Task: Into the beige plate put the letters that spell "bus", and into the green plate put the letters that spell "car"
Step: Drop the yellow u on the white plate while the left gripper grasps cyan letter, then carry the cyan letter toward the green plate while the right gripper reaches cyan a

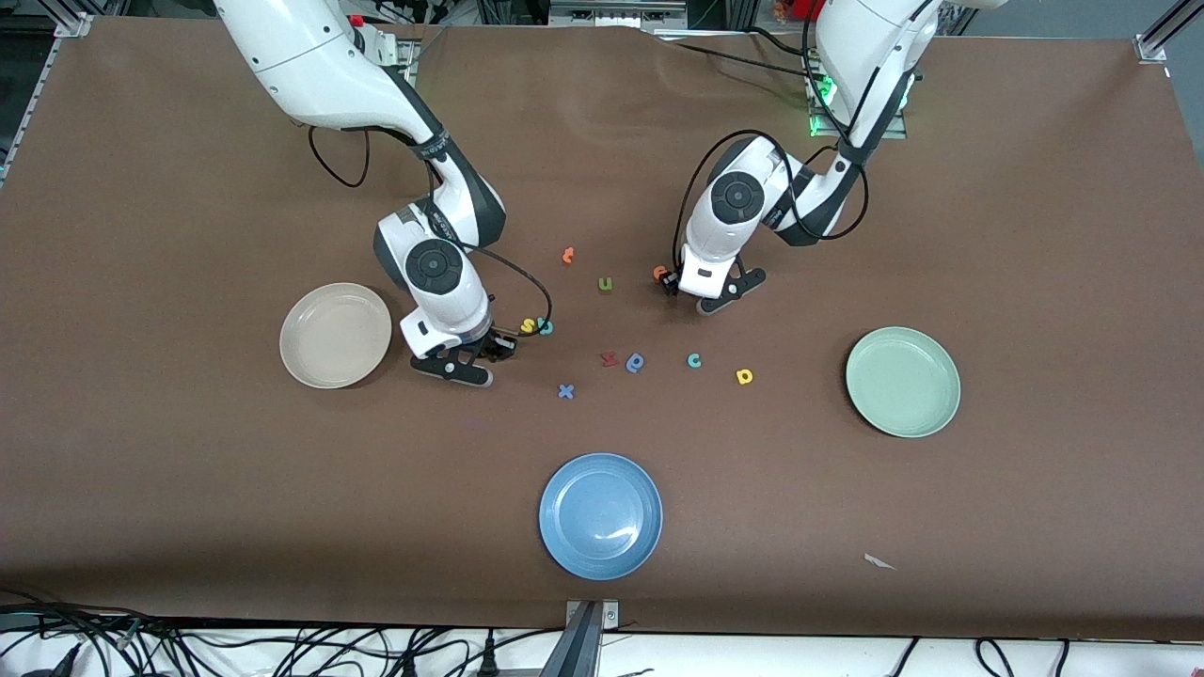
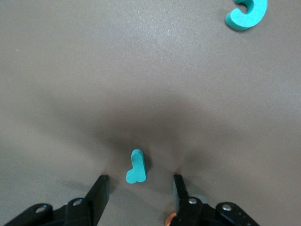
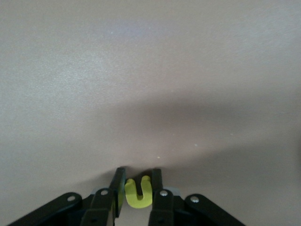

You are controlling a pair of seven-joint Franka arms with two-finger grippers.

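In the right wrist view my right gripper (image 3: 137, 175) is shut on the yellow "u" (image 3: 137, 195), low at the table. It sits (image 1: 503, 348) beside the beige plate (image 1: 336, 335), next to the yellow "s" (image 1: 529, 325) and teal "b" (image 1: 546, 327). My left gripper (image 2: 140, 180) is open, its fingers either side of the teal "r" (image 2: 137, 167) without touching it. It stands (image 1: 671, 285) by an orange letter (image 1: 660, 273). The teal "c" (image 1: 694, 360) and yellow "a" (image 1: 744, 376) lie nearer the front camera, toward the green plate (image 1: 903, 381). Both plates hold nothing.
An olive "u" (image 1: 605, 284) and another orange letter (image 1: 567, 255) lie between the arms. A dark red letter (image 1: 609, 358), a blue looped letter (image 1: 636, 362) and a blue "x" (image 1: 565, 391) lie mid-table. A blue plate (image 1: 600, 515) sits near the front edge.
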